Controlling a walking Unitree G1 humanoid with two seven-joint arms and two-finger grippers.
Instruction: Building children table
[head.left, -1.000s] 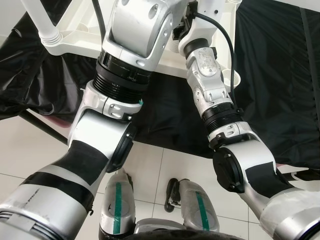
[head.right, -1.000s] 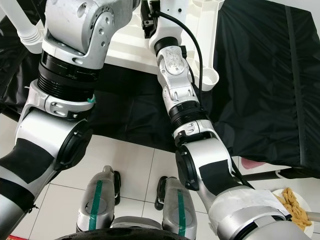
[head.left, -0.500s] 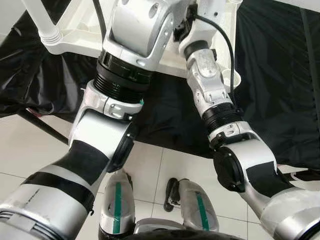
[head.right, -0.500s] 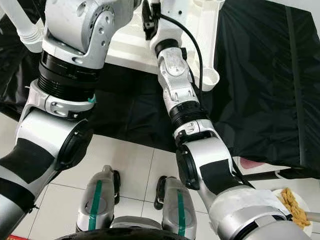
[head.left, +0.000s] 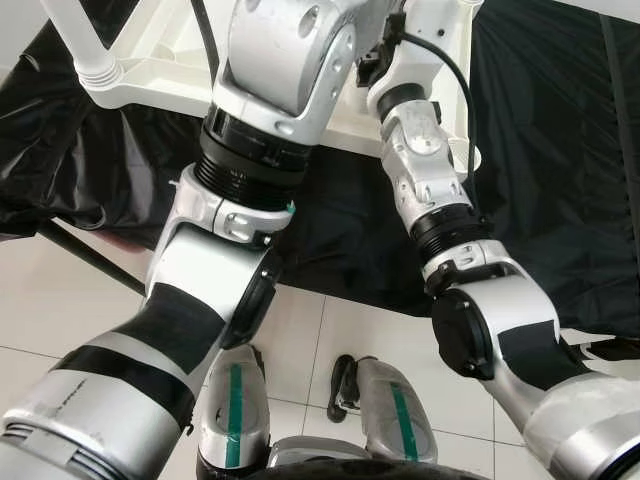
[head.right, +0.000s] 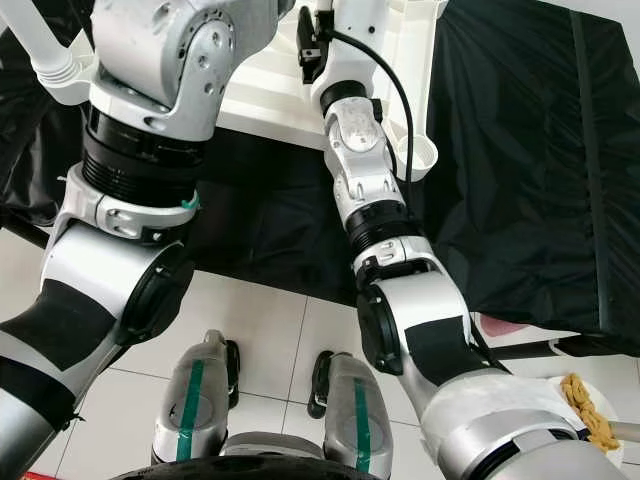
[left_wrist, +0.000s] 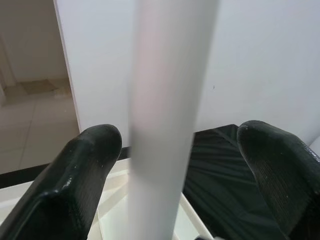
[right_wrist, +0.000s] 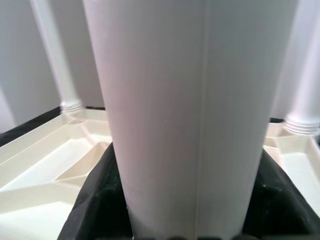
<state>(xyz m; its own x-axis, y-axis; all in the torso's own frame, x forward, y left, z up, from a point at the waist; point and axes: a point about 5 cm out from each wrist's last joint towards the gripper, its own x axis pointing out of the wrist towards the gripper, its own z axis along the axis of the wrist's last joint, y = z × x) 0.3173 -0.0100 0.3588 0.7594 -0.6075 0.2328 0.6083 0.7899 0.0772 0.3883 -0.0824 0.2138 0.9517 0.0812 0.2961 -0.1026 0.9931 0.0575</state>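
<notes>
A white plastic children's table (head.left: 160, 62) lies upside down on a black cloth, with a white leg (head.left: 78, 38) standing up at its near left corner. Both silver arms reach up over it, out past the top of the eye views. In the left wrist view my left gripper (left_wrist: 180, 134) is open around a white table leg (left_wrist: 167, 125), with a gap between each fingertip and the leg. In the right wrist view my right gripper (right_wrist: 190, 205) is shut on another thick white leg (right_wrist: 185, 110) that stands over the table's ribbed underside (right_wrist: 45, 170).
The black cloth (head.left: 560, 150) covers a low platform that ends at white floor tiles (head.left: 60, 300) near my feet (head.left: 235, 410). A dark bar (head.left: 85, 252) slants out at the left. A plate of yellowish strips (head.right: 588, 415) sits at the lower right.
Both arms have edged to the right over the table; the right forearm now stands a little steeper. The table has not moved.
</notes>
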